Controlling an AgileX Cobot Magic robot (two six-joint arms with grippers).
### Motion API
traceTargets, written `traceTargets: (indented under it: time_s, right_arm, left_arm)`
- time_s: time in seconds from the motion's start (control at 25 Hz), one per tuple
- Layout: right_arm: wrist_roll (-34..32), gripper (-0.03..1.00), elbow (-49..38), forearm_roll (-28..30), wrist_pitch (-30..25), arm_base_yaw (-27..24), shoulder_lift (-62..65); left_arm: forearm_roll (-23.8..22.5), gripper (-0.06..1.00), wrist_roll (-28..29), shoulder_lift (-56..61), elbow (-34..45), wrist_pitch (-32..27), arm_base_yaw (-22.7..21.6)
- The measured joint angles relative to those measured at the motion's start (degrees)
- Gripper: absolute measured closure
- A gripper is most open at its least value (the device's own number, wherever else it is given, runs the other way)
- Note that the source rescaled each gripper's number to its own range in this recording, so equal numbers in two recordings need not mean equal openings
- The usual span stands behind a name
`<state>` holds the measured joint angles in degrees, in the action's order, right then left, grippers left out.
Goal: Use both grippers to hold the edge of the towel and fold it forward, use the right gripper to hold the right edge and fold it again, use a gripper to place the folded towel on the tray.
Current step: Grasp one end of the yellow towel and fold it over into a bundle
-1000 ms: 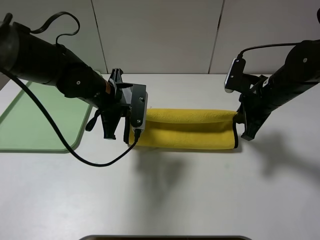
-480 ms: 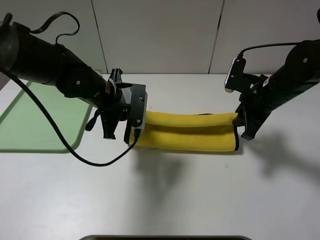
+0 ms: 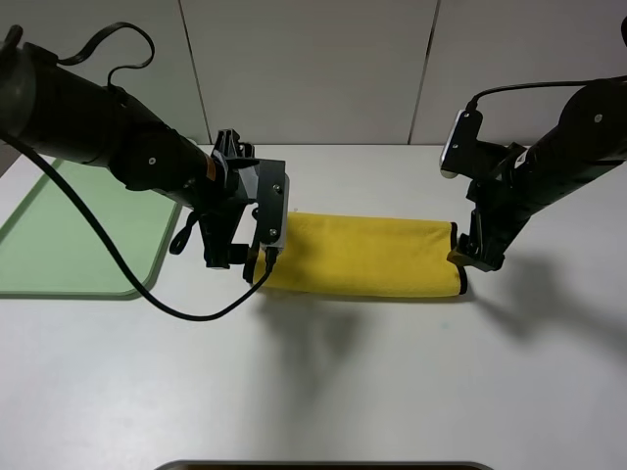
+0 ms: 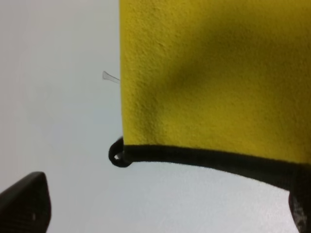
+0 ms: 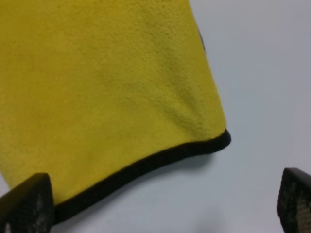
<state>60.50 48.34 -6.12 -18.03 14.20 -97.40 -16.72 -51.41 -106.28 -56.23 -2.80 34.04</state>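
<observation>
Your bright-yellow plush towel, folded into a long band, lies flat on the white matte tabletop. It sits mid-table, to the right of the pale-green rectangular plastic tray at the left edge. Pale wall panels stand behind. The left gripper hangs over the towel's left end, jaws spread wide and gripping nothing. The black-bound edge and small corner loop lie unpinched between its fingertips. The right gripper stands equally wide at the right end, holding nothing.

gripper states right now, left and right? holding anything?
Left gripper: open, holding nothing.
Right gripper: open, holding nothing; bright-yellow plush black-trimmed towel lies ungripped.
</observation>
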Motion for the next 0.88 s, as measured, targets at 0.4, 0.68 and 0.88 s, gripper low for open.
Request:
traceTargets:
  time_s: [0.4,0.68,0.88]
  right_arm:
    - [-0.17,-0.03,0.0,0.0,0.07,0.0,0.0]
    - [-0.17,-0.03,0.0,0.05,-0.05,0.0,0.0]
    - [-0.17,-0.03,0.0,0.05,-0.23,0.0,0.0]
  left_arm:
    - [0.0,-0.06,0.02,0.0,0.0,0.05,0.0]
    - [0.09,-0.05,0.02,0.0,0.0,0.05,0.0]
    - [0.09,-0.05,0.46,0.0,0.0,0.05,0.0]
